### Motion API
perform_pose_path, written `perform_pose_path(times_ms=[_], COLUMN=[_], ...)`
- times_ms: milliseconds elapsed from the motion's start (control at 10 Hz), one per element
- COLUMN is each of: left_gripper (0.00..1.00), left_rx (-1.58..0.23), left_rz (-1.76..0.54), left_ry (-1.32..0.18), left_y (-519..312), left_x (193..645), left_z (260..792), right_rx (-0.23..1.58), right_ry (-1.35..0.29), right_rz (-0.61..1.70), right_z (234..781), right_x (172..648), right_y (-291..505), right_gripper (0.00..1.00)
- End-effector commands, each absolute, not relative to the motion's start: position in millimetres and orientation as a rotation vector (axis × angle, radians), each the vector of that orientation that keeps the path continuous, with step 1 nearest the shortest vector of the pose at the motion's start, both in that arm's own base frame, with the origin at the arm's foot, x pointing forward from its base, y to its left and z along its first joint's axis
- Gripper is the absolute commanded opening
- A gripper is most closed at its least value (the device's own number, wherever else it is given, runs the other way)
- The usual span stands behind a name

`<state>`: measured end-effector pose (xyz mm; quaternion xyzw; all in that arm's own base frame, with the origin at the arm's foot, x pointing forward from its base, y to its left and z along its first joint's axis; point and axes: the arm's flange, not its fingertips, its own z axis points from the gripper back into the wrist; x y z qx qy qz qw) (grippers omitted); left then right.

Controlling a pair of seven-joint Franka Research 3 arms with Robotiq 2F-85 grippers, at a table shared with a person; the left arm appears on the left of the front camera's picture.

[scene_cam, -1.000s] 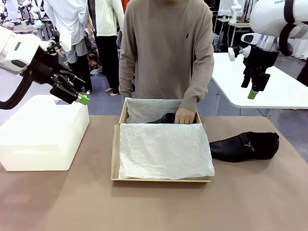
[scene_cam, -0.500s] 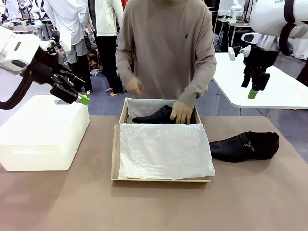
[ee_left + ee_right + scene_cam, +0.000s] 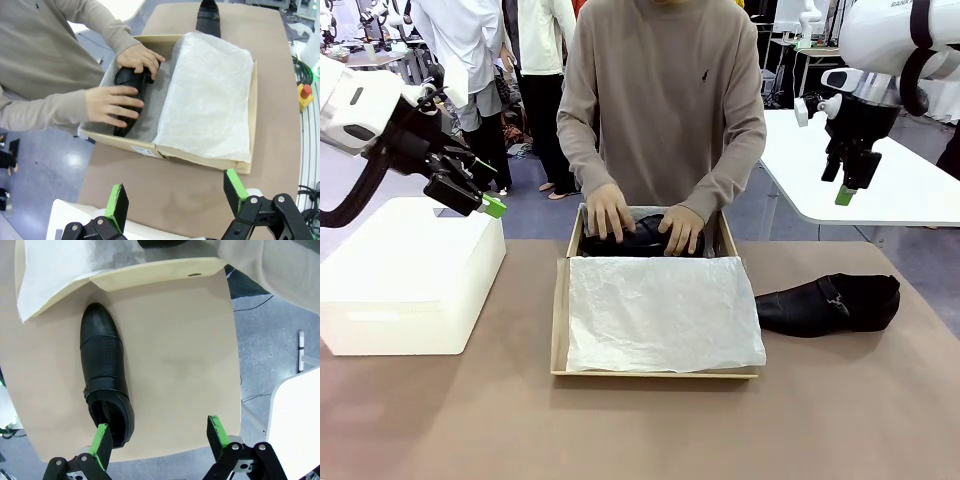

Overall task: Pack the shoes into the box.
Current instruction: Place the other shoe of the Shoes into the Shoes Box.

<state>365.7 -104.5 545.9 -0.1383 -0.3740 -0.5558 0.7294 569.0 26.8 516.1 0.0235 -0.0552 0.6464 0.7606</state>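
The brown cardboard box (image 3: 560,320) sits mid-table with white tissue paper (image 3: 660,312) draped over its near half. A person at the far side presses one black shoe (image 3: 638,236) into the box's far end with both hands (image 3: 609,212); that shoe (image 3: 131,95) and the box (image 3: 252,110) show in the left wrist view too. The other black shoe (image 3: 830,303) lies on the table right of the box, also seen as a shoe (image 3: 105,375) in the right wrist view. My left gripper (image 3: 488,205) hovers open above the white box. My right gripper (image 3: 847,190) hangs open, high at the right.
A large white box (image 3: 410,275) stands at the table's left side. A white table (image 3: 880,180) stands behind at the right. The brown tabletop (image 3: 640,430) in front of the shoebox is bare. People stand farther back.
The person's other hand came down onto the shoe in the box, and the shoe has been shifted a little to the left in the far end. Both arms have stayed still.
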Motion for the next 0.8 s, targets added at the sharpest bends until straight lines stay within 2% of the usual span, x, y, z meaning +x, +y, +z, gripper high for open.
perform_pose_path(times_ms=[0, 700], left_gripper=[1.00, 1.00], left_rx=[-0.321, -0.321], left_rz=[-1.240, -1.240], left_ry=[-0.835, -0.835], left_y=[-103, -103], left_x=[368, 368], left_z=[545, 545], right_rx=[0.053, 0.063], right_ry=[-0.112, -0.165], right_rz=[1.427, 1.367], right_z=[516, 483], right_x=[554, 490], right_y=[21, -26], right_gripper=[1.00, 1.00])
